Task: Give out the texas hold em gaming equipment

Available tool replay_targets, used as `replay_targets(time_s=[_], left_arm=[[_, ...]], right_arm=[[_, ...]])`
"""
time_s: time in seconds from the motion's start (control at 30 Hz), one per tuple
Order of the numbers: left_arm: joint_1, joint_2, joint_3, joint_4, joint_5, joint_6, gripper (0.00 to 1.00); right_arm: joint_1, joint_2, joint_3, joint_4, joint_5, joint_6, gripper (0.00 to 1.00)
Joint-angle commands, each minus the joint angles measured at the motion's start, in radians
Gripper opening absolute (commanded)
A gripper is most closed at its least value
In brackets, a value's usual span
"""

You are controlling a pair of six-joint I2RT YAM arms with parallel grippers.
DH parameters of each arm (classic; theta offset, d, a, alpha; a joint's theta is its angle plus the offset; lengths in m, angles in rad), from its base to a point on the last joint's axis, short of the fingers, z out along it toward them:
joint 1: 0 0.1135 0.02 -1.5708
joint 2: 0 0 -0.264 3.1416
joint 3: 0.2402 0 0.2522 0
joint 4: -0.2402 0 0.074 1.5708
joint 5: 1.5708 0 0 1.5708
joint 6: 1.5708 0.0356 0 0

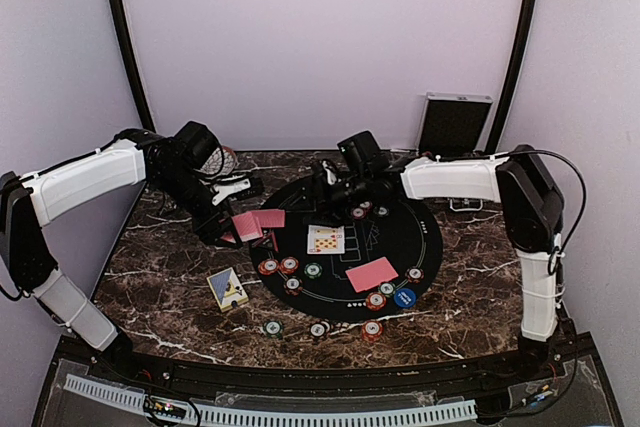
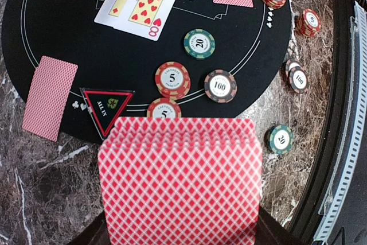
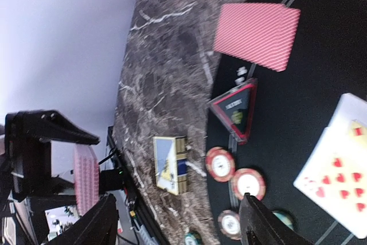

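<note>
Your left claw (image 1: 228,229) is clamped on the deck (image 2: 180,182). The deck is red backs up and slightly fanned, and sits at the 9 o'clock edge of the mat (image 1: 430,237). Your right claw (image 3: 179,207) is spread wide with nothing between its fingers. It hovers over the mat toward 12 o'clock, just past the face-up cards (image 1: 325,239) near the centre. There the eight of hearts (image 2: 143,10) overlaps a second card.

One face-down card (image 1: 270,218) lies at 10 o'clock, just beside the held deck. A second, at 5 o'clock (image 1: 371,274), is well apart from the first. The triangular ALL IN marker (image 2: 107,104) sits on the mat's rim near the 10 o'clock card, with a red 5 chip (image 2: 164,110) right next to it.

You have four chips (image 1: 289,267) grouped on the mat at 8 o'clock: two red, one green and one dark. A second cluster sits on the rim at 5 o'clock, the blue chip (image 1: 404,298) among them. Three more lie off the mat on the table (image 1: 160,267), between 6 and 7 o'clock.

The box (image 1: 227,288) rests on the table off the mat at 8 o'clock. The case (image 1: 453,124) stands against the back wall at 1 o'clock.
</note>
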Motion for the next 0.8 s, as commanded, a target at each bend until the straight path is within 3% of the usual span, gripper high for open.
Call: replay_targets(time_s=[0.0, 0.27, 0.77], left_arm=[[0.003, -0.020, 0.040, -0.031, 0.030, 0.009, 0.00], [0.003, -0.029, 0.033, -0.029, 0.033, 0.009, 0.00], [0.003, -0.032, 0.031, -0.028, 0.042, 0.008, 0.00]], right_arm=[[0.065, 0.032, 0.062, 0.125, -0.078, 0.090, 0.75], [0.125, 0.088, 0.089, 0.255, -0.142, 0.182, 0.74], [0.185, 0.167, 0.166, 0.324, -0.193, 0.251, 0.72]])
